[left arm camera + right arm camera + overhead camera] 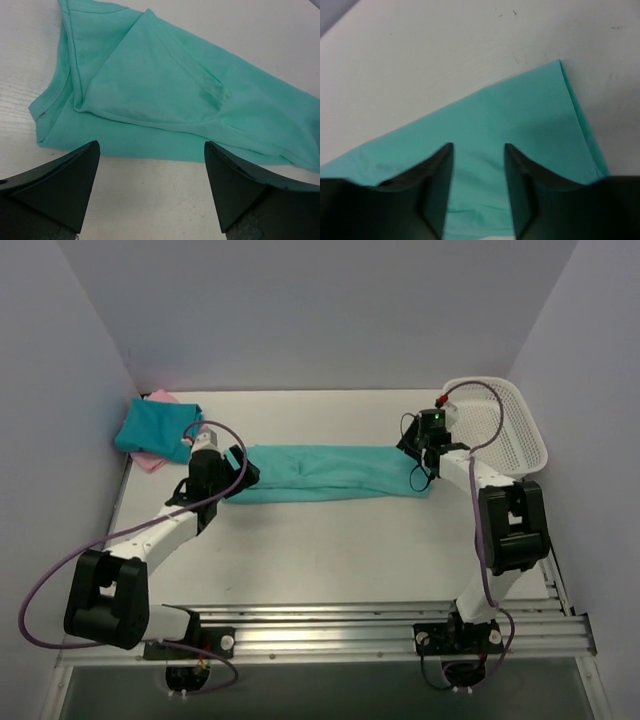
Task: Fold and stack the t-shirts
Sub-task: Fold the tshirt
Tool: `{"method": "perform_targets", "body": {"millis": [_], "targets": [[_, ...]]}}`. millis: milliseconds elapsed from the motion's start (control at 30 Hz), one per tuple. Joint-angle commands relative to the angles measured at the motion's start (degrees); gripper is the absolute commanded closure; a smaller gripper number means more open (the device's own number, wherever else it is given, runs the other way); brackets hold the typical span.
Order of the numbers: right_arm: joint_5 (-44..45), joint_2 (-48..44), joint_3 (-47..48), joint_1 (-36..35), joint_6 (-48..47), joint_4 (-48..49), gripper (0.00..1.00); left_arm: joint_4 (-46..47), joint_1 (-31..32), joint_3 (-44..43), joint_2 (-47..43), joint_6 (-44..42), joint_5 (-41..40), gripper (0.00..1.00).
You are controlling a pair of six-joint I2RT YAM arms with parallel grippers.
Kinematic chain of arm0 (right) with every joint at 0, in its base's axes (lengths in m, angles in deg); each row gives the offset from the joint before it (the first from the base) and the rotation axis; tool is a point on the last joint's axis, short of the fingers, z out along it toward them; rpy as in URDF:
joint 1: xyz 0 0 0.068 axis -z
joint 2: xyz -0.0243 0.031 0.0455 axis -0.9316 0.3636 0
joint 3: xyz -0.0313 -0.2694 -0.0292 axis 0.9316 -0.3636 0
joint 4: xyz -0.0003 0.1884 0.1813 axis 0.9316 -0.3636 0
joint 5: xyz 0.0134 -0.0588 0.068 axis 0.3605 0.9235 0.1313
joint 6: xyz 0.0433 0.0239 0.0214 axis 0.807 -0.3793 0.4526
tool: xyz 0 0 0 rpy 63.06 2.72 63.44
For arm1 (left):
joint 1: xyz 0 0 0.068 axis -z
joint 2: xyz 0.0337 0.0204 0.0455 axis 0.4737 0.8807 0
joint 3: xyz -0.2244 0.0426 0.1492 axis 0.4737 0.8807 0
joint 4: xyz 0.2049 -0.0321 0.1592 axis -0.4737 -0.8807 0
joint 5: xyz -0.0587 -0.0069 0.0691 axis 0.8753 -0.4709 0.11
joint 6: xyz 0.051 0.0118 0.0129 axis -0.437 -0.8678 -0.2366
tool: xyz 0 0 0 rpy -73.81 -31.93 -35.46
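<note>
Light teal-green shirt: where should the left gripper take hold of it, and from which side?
Best guess: the collar-end edge of the light teal-green shirt, at its near corner. It lies flat as a long folded strip, so only the edges offer a pinch, and that corner stacks the layers. Come in low from the left end; the left gripper stands open just short of the near edge.

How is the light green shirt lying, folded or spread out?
Partly folded: the soft light teal-green cotton t-shirt lies as a long narrow strip, its sleeve turned in.
</note>
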Motion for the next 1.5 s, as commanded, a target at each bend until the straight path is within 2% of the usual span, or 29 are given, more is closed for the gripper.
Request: {"method": "perform_targets", "body": {"millis": [0,33,100,133,233,300,333,367,400,467,500,567,600,833,967,1033,1100,1133,1200,1233,1333,1367,1433,1467], "targets": [[-3.35,5.57,5.54,0.14,-1.05,1.06,0.70,4.58,0.66,-0.79,3.27,3.70,-2.73,0.06],[-3.79,8.11,6.16,0.23,-1.14,0.97,0.86,6.32,0.75,-0.35,5.10,3.87,-2.56,0.06],[-4.15,10.14,6.70,0.14,-1.06,1.67,0.97,8.27,0.75,0.70,6.87,4.23,-2.47,0.06],[-4.41,11.81,6.52,0.14,-0.71,2.11,1.00,9.58,0.75,0.80,8.36,4.32,-2.47,0.06],[-5.82,14.46,6.08,0.05,-0.27,3.17,1.00,10.55,0.66,0.10,11.52,4.67,-3.08,0.05],[-5.99,15.16,5.91,0.05,-0.18,3.34,1.00,10.73,0.66,-0.69,13.37,5.28,-3.61,0.00],[-5.82,15.16,5.73,0.14,-0.18,3.26,1.00,11.26,0.66,-1.48,15.30,5.46,-3.44,0.07],[-5.47,15.08,5.64,0.14,-0.35,3.08,1.00,11.52,0.66,-1.92,16.36,6.15,-3.35,0.23],[-4.86,14.90,5.47,0.23,-0.44,2.56,1.00,12.22,0.66,-2.88,18.63,6.42,-3.00,0.33],[-4.41,14.46,4.95,0.32,-0.44,1.94,1.00,12.67,0.66,-3.94,20.93,7.21,-2.65,0.49],[-4.24,13.85,4.42,0.32,0.08,1.68,1.00,12.84,0.57,-4.56,23.12,7.39,-2.30,0.71],[-4.76,12.62,0.49,0.05,1.31,2.37,1.00,12.41,0.40,-6.74,25.15,7.39,-1.68,0.86],[-4.94,10.87,-1.28,-0.38,2.36,3.59,1.00,12.06,0.14,-7.54,26.03,7.31,-1.07,0.97],[-4.50,0.32,-14.65,-4.07,3.60,5.19,1.00,7.33,-3.64,-15.09,30.51,4.23,0.78,0.98],[-4.50,-6.71,-21.68,-11.17,6.40,5.89,1.00,2.31,-6.54,-25.90,35.43,1.69,3.93,0.98],[-3.28,-9.79,-24.92,-15.22,8.25,6.94,1.00,1.16,-7.07,-33.54,39.56,1.24,6.13,0.98],[-0.74,-10.93,-26.26,-22.42,11.68,8.09,1.00,0.02,-7.16,-39.25,44.99,1.15,8.07,0.98],[-0.03,-10.94,-27.13,-24.88,12.99,8.61,1.00,-1.47,-7.08,-45.72,47.02,1.15,8.77,0.98],[1.12,-9.98,-27.14,-31.98,16.51,10.46,1.00,-2.27,-6.73,-51.99,53.24,1.50,11.49,0.98],[2.60,-9.36,-26.79,-34.20,17.39,10.98,1.00,-2.97,-6.55,-58.11,55.29,1.68,12.29,0.98],[5.33,-4.80,-22.93,-42.38,19.07,11.87,1.00,-3.85,-5.85,-68.25,64.43,3.61,16.68,0.98],[5.69,-1.57,-19.70,-43.96,19.16,11.69,1.00,-3.85,-5.58,-75.07,67.06,5.09,17.91,0.98],[6.31,1.79,-16.35,-48.17,18.90,11.87,1.00,-4.29,-3.92,-83.27,75.23,5.63,24.40,0.96],[6.40,3.46,-14.59,-49.07,18.55,11.00,1.00,-6.73,-3.39,-92.28,78.04,5.11,26.77,0.93]]}}
